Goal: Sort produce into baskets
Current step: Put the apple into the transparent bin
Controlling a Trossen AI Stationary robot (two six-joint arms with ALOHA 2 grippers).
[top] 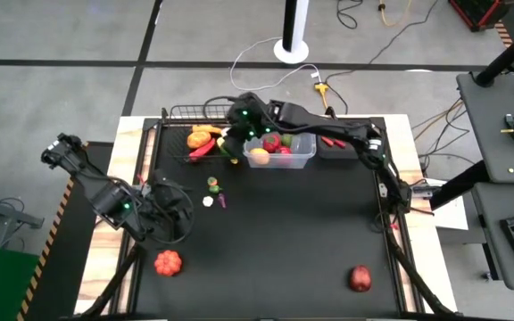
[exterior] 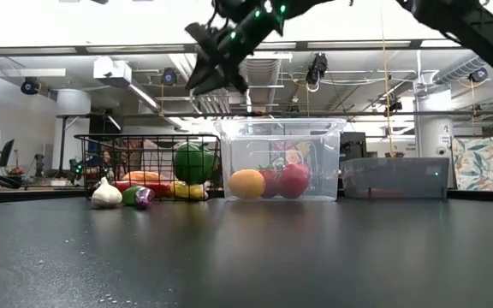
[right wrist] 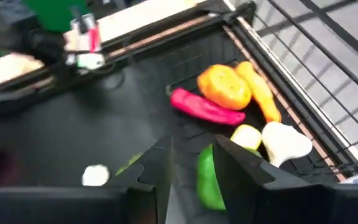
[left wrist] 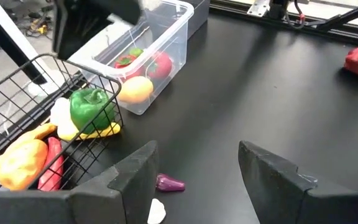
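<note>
I see right gripper (top: 236,134) reaching over wire basket (top: 178,112), fingers narrowly apart, empty | green pepper (left wrist: 89,107) in basket | left gripper (left wrist: 194,180) wide apart, high above garlic (top: 208,201)

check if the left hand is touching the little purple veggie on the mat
Apart. The left wrist view shows the left hand open, with black mat and the purple veggie in view between its fingers, well below them.
</note>
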